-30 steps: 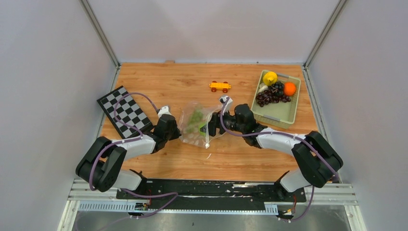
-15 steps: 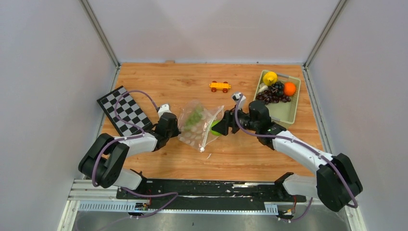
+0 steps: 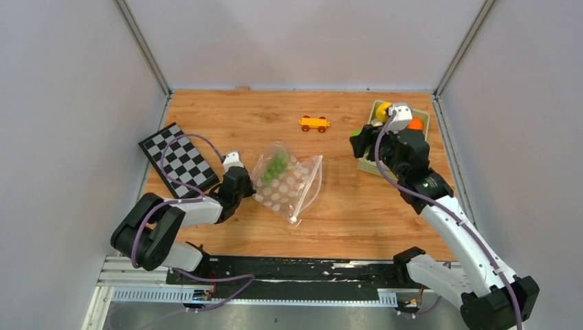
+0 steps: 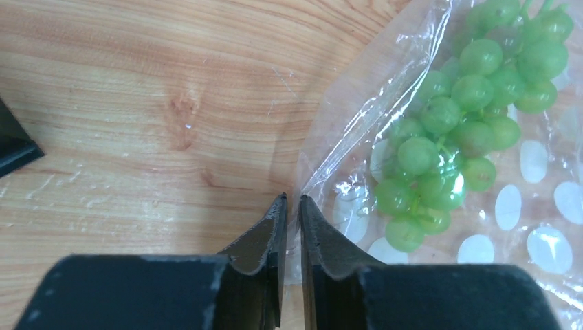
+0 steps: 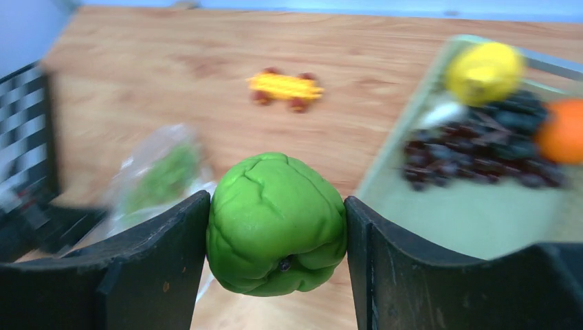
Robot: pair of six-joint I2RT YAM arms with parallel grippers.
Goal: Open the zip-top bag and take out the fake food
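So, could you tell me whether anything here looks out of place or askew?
The checkered board lies askew to the edges of the table at the left, and the toy car sits alone toward the far side. Nothing looks spilled or damaged.

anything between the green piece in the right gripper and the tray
Nothing visible. The green piece, clamped in the right gripper, hangs by the tray. The lemon, purple grapes and orange sit at its far end.
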